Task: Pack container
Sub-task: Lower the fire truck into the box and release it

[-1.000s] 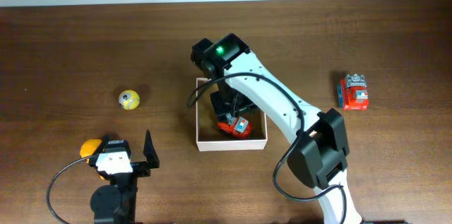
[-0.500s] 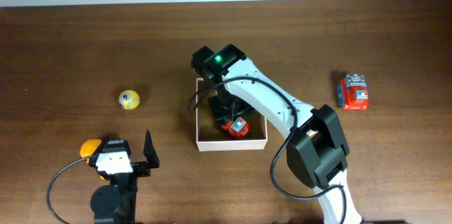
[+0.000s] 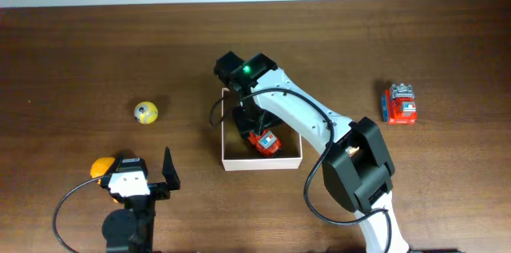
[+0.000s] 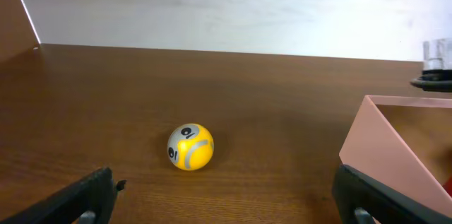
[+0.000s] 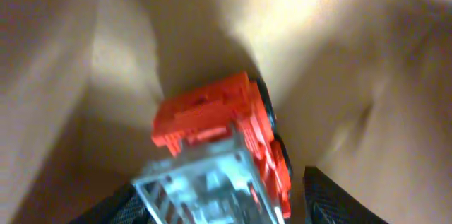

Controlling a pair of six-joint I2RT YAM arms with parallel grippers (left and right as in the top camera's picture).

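From overhead, the right arm (image 3: 303, 113) covers part of the container (image 3: 263, 162) and the red toy truck (image 3: 263, 140) inside it. In the right wrist view the truck is blurred and cut off below. An orange thing (image 3: 99, 165) sits half hidden behind the left arm (image 3: 128, 181).

Truck (image 3: 263, 141) is red, ball (image 3: 145, 112) yellow, container (image 3: 259, 163) white-walled tan.

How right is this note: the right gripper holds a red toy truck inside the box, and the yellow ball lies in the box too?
One thing is wrong. The yellow ball is not in the box; it lies on the table left of it, as the overhead view shows. The right gripper does hold the red toy truck inside the box.
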